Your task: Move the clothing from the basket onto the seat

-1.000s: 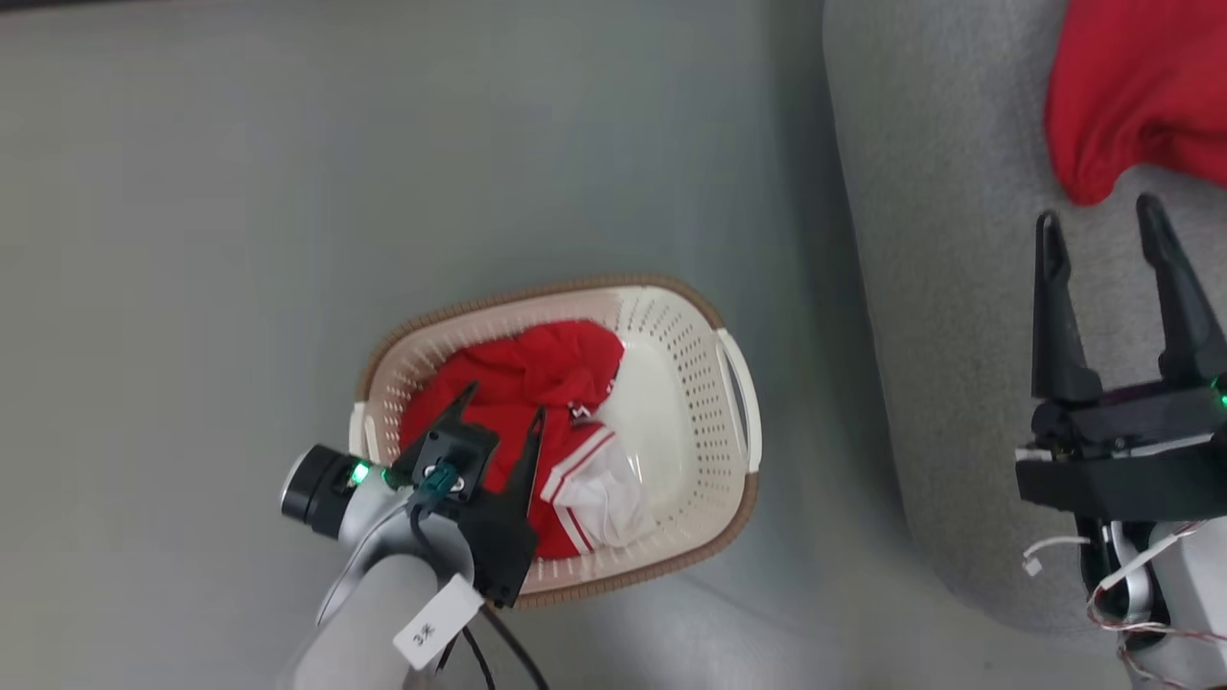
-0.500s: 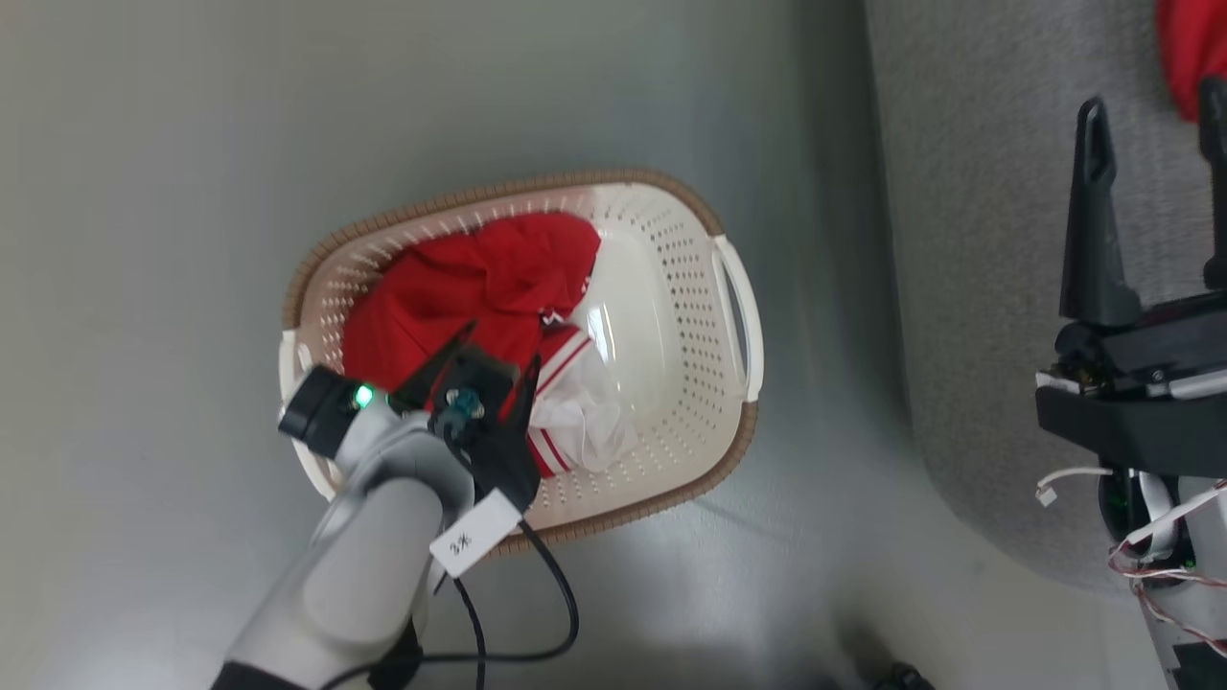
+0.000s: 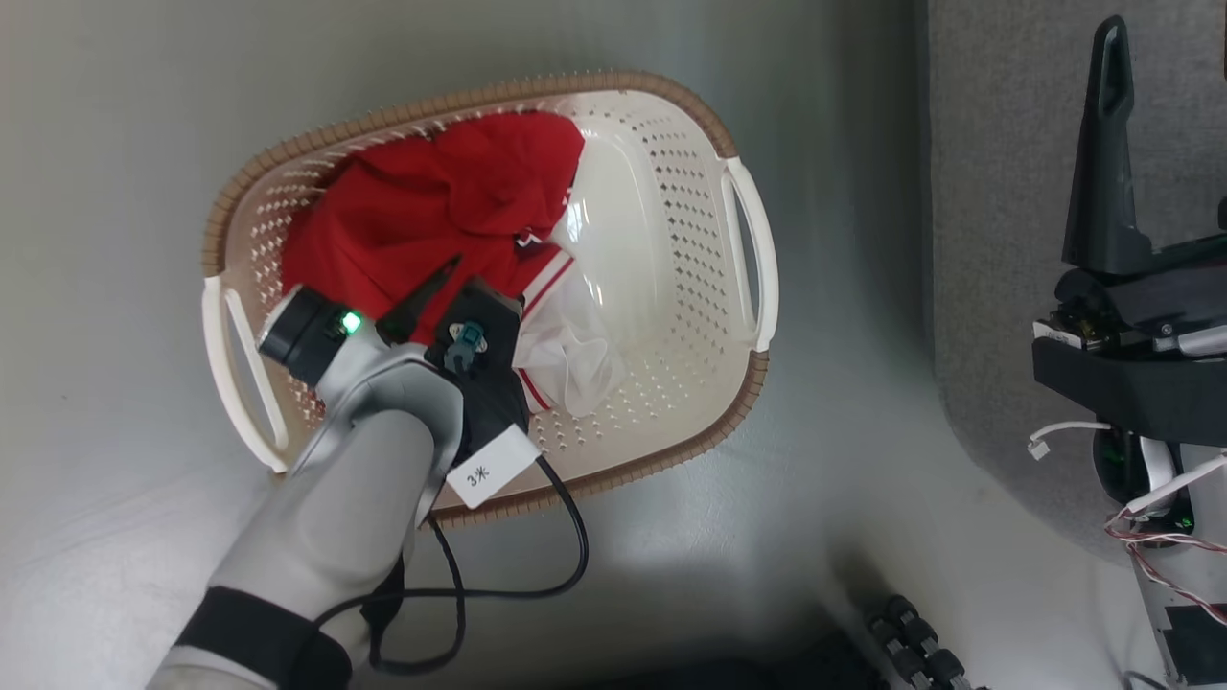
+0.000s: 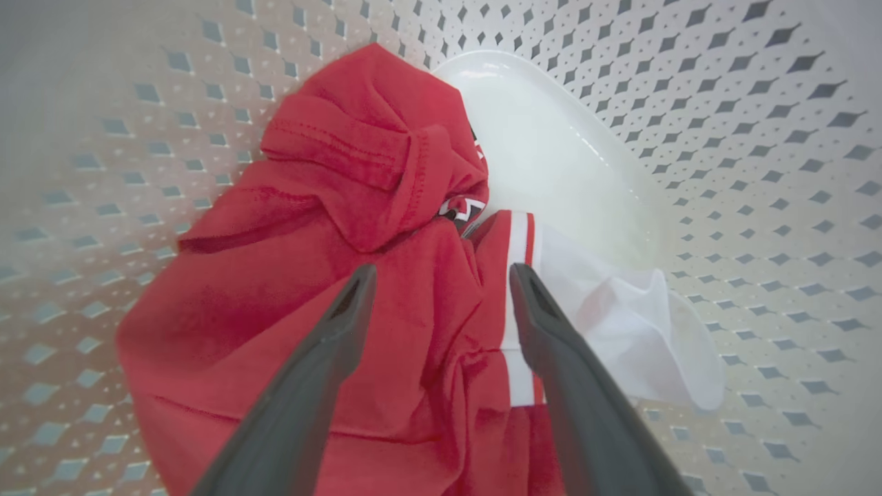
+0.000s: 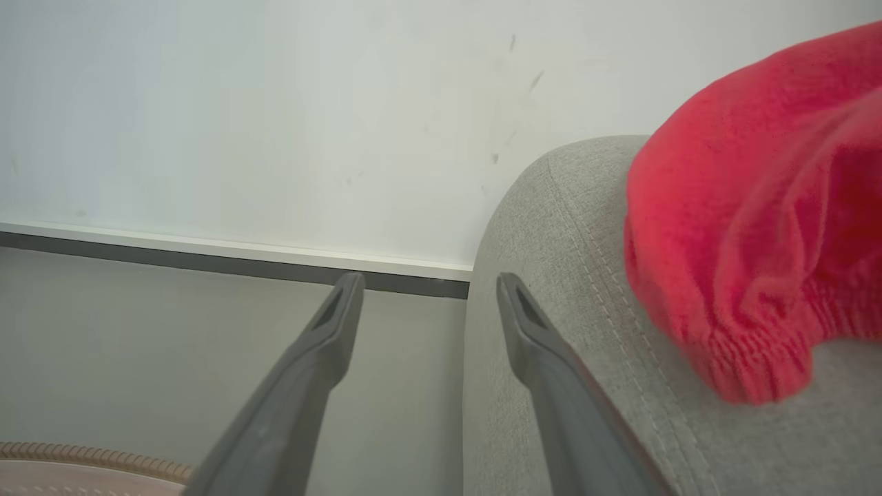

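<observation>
The cream basket (image 3: 738,316) with its brown rim stands on the floor left of the grey seat (image 3: 997,240). One red garment (image 3: 431,211) with a white panel (image 4: 620,331) and striped trim lies bunched in the basket's left two thirds. My left gripper (image 3: 484,285) is inside the basket, open. Its fingers (image 4: 324,358) straddle a red fold (image 4: 427,296) close above the cloth; contact is unclear. The other red garment (image 5: 758,220) lies on the seat (image 5: 551,289). My right gripper (image 5: 428,279) is open and holds nothing, over the seat's edge (image 3: 1169,29).
A black cable (image 3: 566,537) loops from my left wrist over the grey floor (image 3: 115,144). Dark ribbed parts of my base (image 3: 920,642) show at the bottom. A white wall with a dark skirting (image 5: 207,262) stands behind the seat. The basket's right third (image 3: 623,220) is bare.
The head camera has dipped closer, so the basket looks bigger and higher. My left gripper has gone down into the basket toward the red garment. The right gripper has stayed open.
</observation>
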Motion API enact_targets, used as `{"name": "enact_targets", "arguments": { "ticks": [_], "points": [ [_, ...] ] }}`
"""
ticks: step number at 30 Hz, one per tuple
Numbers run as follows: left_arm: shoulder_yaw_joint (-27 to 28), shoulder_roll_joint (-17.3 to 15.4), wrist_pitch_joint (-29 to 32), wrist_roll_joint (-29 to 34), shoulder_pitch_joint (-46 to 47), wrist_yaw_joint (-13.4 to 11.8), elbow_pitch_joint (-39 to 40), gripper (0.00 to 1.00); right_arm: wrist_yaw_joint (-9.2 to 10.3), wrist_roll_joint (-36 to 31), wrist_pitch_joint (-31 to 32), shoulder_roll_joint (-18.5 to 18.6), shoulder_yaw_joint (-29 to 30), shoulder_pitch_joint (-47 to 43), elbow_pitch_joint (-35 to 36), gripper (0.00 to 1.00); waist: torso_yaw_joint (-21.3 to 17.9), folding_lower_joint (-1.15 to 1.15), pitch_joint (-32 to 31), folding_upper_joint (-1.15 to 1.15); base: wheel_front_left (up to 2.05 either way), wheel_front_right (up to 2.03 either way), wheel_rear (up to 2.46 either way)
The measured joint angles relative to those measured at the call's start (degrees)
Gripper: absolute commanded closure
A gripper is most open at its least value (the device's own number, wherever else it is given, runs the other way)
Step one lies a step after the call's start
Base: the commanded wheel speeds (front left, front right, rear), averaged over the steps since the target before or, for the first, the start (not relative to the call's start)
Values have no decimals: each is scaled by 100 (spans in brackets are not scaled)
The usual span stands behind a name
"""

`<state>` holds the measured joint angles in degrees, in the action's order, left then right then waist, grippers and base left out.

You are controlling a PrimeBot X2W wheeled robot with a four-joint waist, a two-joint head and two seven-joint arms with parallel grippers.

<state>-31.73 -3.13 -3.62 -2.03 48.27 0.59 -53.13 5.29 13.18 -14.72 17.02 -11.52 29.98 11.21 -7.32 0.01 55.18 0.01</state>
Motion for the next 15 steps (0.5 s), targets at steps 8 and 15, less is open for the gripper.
{"name": "enact_targets", "arguments": {
  "ticks": [8,15],
  "points": [
    [-36,-148,35,186,331,-5,-342,0,0,-121,-8,-68,-70,125,130,0,-133,-1,295,0,0,0,0],
    [-94,-198,101,271,580,-59,-632,0,0,-222,-51,-132,-115,230,153,0,-267,-1,484,-2,0,0,0]
  ]
}}
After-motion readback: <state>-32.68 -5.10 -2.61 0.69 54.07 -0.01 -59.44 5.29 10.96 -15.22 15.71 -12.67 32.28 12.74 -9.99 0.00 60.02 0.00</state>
